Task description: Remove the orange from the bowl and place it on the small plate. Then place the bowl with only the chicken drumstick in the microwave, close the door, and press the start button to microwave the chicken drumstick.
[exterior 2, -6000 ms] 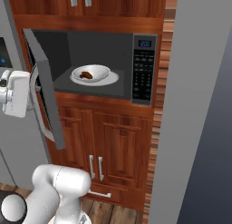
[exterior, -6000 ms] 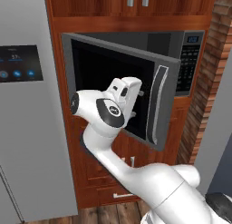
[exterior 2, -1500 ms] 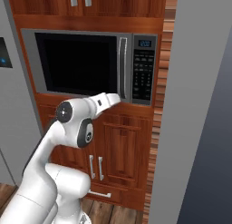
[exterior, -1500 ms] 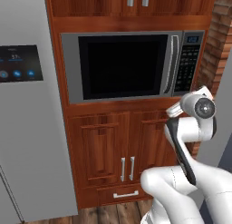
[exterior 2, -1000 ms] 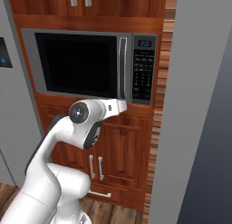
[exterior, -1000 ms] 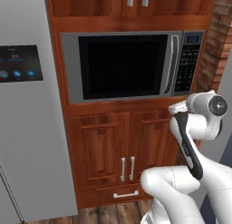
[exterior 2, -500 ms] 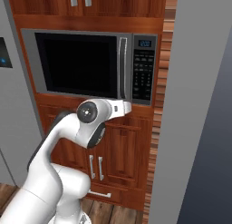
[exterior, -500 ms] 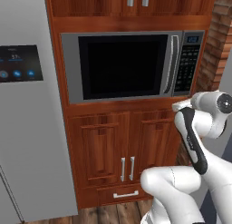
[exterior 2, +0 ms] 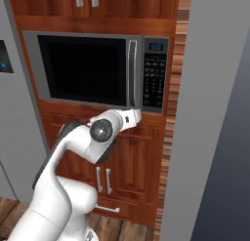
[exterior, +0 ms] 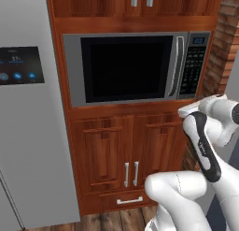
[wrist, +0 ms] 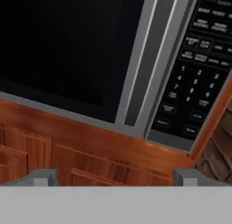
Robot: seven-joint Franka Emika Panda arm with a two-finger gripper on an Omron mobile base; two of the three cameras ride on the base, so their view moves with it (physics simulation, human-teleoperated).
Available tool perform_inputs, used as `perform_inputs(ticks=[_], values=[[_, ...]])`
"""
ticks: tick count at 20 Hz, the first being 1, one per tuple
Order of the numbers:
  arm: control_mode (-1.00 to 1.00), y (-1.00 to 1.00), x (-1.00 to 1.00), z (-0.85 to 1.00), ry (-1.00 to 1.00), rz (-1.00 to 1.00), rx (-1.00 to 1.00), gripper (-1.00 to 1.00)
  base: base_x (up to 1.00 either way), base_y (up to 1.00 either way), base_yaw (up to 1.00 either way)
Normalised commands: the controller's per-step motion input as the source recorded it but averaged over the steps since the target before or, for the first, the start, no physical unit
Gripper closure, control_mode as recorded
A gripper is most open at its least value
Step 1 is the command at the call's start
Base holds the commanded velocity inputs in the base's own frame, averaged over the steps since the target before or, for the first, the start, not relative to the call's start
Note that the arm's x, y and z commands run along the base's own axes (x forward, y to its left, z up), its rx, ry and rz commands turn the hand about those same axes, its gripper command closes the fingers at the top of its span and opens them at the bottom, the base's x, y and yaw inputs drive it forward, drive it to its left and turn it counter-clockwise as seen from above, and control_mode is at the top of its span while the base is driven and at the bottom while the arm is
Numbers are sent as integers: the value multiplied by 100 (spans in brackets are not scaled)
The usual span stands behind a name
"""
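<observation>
The door (exterior: pixel 126 68) of the microwave (exterior 2: pixel 97 69) is now shut, the bowl hidden inside, and the gripper (wrist: pixel 115 175), fingers apart, has moved up near the keypad (wrist: pixel 195 82) for start.

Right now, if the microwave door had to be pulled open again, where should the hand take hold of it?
Grip the curved vertical silver handle at the door's right edge, beside the keypad. It bows out from the closed door, so fingers closing from its sides could likely hook it.
</observation>
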Motion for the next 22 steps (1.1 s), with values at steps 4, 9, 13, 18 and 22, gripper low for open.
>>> perform_inputs(ticks=[4, 9, 13, 18, 22], values=[[-100, 11, 0, -19, -41, 41, -4, -100, 0, 0, 0], [-100, 0, 6, 3, -22, 30, -1, -100, 0, 0, 0], [-100, 0, 0, 20, -10, 12, -2, -100, 0, 0, 0], [-100, -14, -1, 23, -6, 0, -4, -100, 0, 0, 0], [-100, -2, 2, 6, 0, 0, 0, -100, 0, 0, 0]])
